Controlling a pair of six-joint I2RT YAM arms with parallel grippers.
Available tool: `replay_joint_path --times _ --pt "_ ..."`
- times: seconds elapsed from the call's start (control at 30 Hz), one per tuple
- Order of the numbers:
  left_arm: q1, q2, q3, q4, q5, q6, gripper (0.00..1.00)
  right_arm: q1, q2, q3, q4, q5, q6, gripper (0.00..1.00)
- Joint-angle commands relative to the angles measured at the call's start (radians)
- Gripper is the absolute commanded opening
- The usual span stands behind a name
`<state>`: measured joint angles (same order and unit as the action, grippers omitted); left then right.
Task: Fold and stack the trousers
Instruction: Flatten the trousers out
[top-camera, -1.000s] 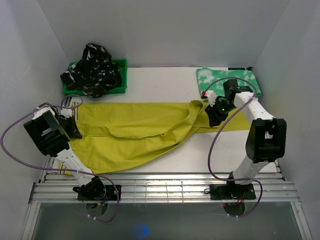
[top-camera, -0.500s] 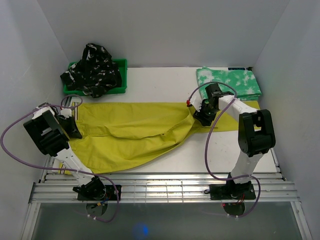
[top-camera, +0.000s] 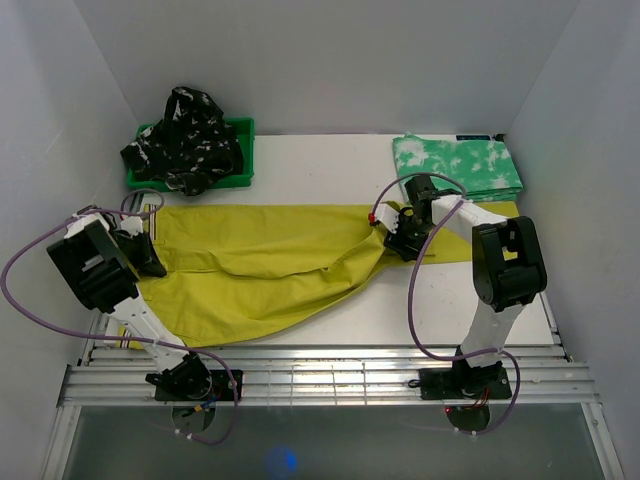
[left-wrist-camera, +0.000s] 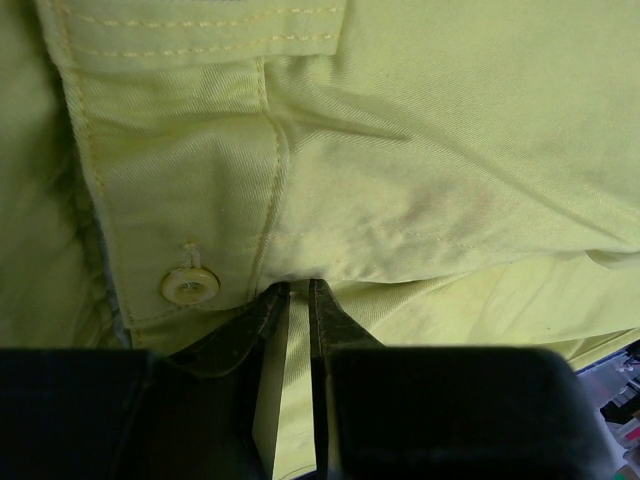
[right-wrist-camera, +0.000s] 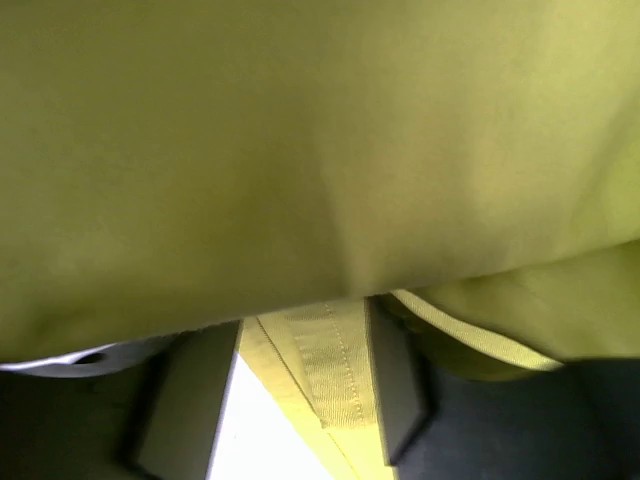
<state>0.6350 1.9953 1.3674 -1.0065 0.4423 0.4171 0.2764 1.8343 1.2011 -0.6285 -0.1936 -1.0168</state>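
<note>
Mustard trousers (top-camera: 260, 265) lie lengthwise across the table (top-camera: 330, 160), one leg folded back.
Since a second ago the right gripper (top-camera: 398, 228) has shifted left, fingers wide with the hem loose between them; the left gripper (top-camera: 140, 245) stays at the waistband, fingers narrow, grip unclear.

**White table bearing two pairs of trousers and a bin**

The white table (top-camera: 330, 170) carries a long mustard-yellow pair of trousers (top-camera: 260, 265), spread out flat. The buttoned waistband sits at the fingers of the left gripper (left-wrist-camera: 298, 292). The legs run across to the fingers of the right gripper (right-wrist-camera: 305, 340), with a stitched edge lying between them. A folded green-and-white mottled pair (top-camera: 460, 165) lies beyond the right fingers. A green plastic bin (top-camera: 245, 150) stands beyond the left fingers.
</note>
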Motion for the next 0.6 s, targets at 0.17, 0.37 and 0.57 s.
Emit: replay_joint_path --times 0.17,0.37,0.57 --pt "0.002 -0.001 -0.001 0.066 -0.025 0.006 0.25 0.004 -0.010 0.003 0.084 0.068 0.026 0.22" --pt "0.002 0.019 -0.008 0.085 -0.108 0.011 0.19 -0.023 -0.107 0.041 -0.015 0.056 0.027 0.08" --pt "0.000 0.031 -0.016 0.098 -0.143 0.023 0.12 -0.109 -0.178 0.142 -0.138 -0.003 0.090 0.08"
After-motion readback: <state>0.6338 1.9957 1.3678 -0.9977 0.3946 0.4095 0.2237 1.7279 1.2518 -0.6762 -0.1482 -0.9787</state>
